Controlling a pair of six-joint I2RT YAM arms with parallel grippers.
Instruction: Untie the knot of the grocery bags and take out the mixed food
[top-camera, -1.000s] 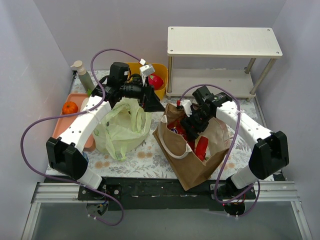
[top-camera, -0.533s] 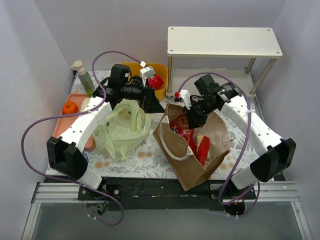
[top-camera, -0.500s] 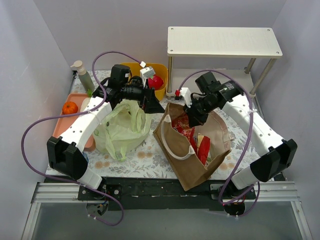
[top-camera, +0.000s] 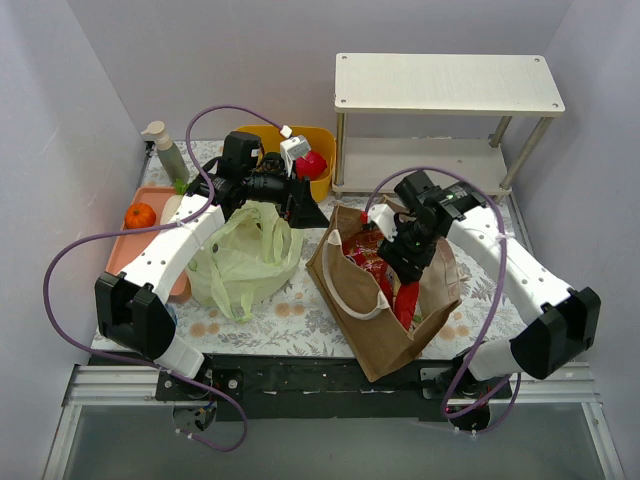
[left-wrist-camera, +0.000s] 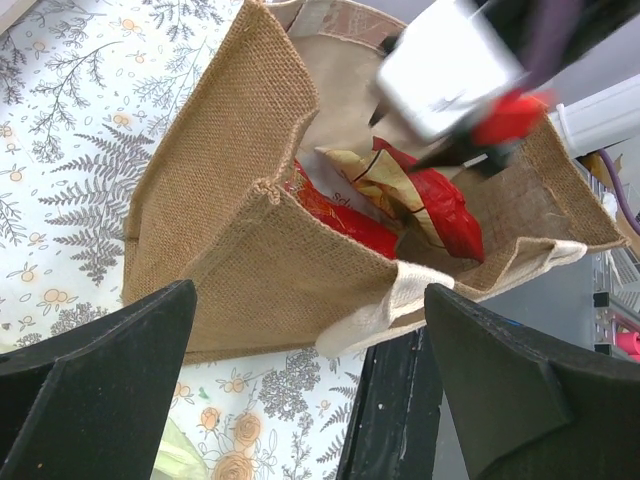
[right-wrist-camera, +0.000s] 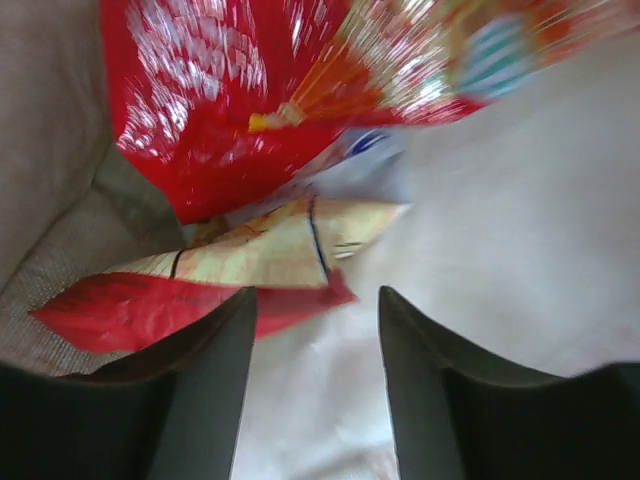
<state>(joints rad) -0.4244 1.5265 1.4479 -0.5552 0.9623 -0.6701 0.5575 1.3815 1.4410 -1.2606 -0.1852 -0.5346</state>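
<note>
Where the right fingers (right-wrist-camera: 205, 400) part — red snack packets (right-wrist-camera: 230, 130) lie just beyond.

A coarse, matt burlap weave is seen on the brown tote (left-wrist-camera: 240, 150), and its white handle (left-wrist-camera: 390, 300) is of softer cloth. The red snack packets (right-wrist-camera: 200, 90) inside are finished in glossy, crinkled foil. The green bag (top-camera: 250, 265) on the left is made of thin, wrinkled, translucent plastic.

White arm links (top-camera: 170, 245); black joints (top-camera: 125, 305); black fingers (left-wrist-camera: 90, 350); looped purple cables (top-camera: 60, 260).
</note>
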